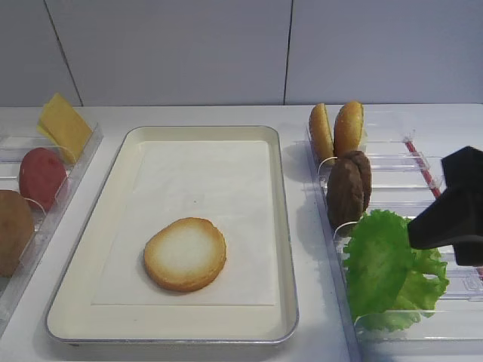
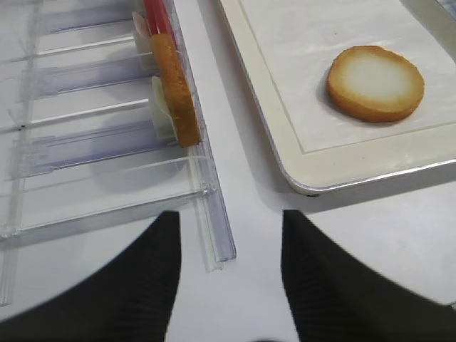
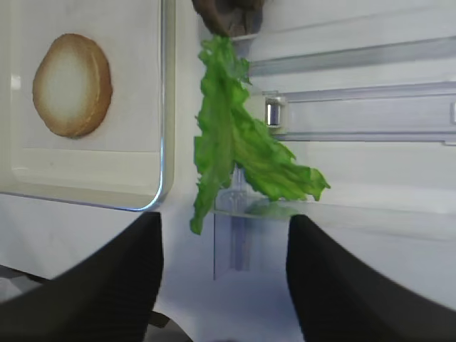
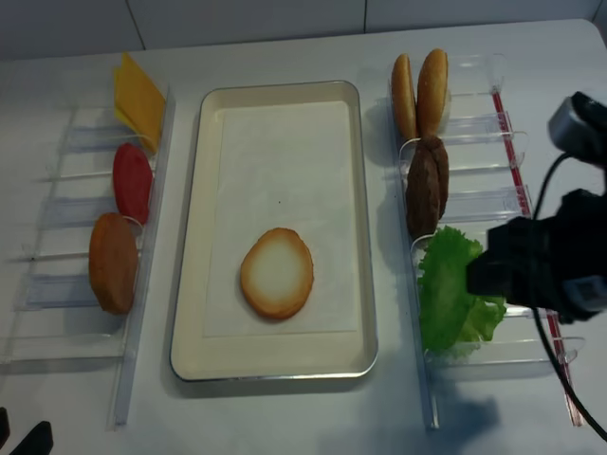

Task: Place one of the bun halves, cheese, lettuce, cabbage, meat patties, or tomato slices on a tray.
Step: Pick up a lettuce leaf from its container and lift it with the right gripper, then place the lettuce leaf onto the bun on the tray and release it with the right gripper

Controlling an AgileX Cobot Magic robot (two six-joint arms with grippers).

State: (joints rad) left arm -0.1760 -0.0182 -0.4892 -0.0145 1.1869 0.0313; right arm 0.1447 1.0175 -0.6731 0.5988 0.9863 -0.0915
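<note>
Hovering right pincer [image 3: 224, 274], jaws apart and empty, just short of lettuce [image 3: 231, 142]; leaf stands on edge dead ahead; tray [image 3: 165, 107] lies left of lettuce.

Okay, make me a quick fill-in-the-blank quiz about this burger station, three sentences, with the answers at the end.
1. The only food lying on the tray is one ____ half.
2. The right gripper faces the green ____ in the clear rack.
3. In the overhead views, the yellow cheese stands to the ____ of the tray.

Answers: bun; lettuce; left
</note>
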